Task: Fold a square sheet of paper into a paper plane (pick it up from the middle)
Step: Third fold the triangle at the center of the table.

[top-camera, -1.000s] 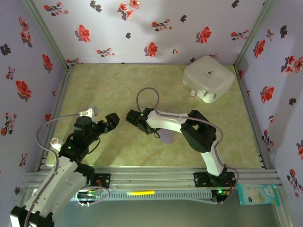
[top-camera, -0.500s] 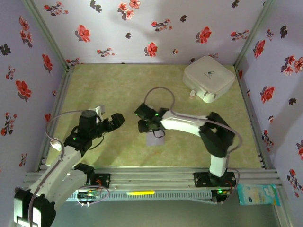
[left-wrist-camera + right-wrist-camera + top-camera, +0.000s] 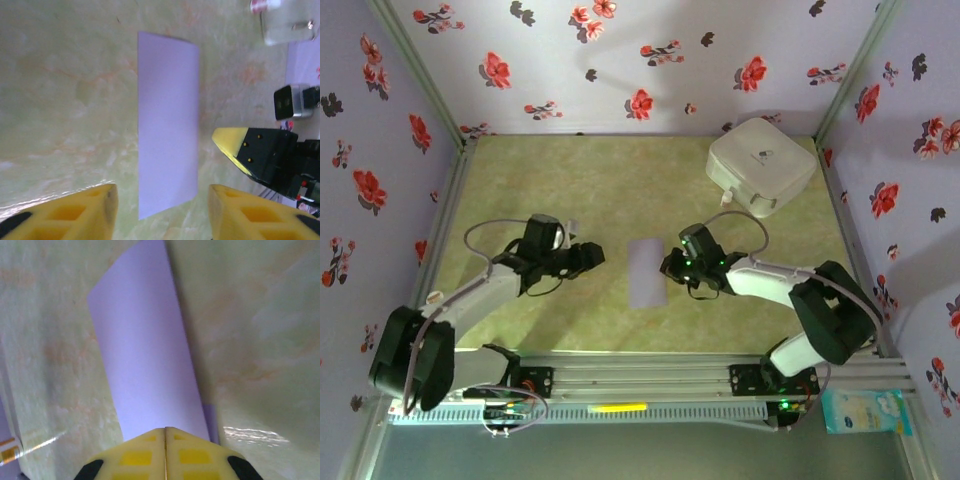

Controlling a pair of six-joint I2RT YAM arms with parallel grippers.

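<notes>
Sheet point(image 3: 647, 272) laid bare, right fingers point(image 3: 135, 457) withdrawn rightward

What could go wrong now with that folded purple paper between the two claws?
1. The lavender sheet lies loose on the smooth table; the right gripper, shut at its edge, might drag it rather than crease it.
2. A sliver of the lower layer peeks out beside that gripper, so the halves look misaligned and later folds may come out crooked.
3. The left gripper stands open close to the sheet; closing carelessly could crumple it.

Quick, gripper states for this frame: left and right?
Left gripper: open, holding nothing.
Right gripper: shut at the paper sheet edge; whether it pinches it cannot be told.
</notes>
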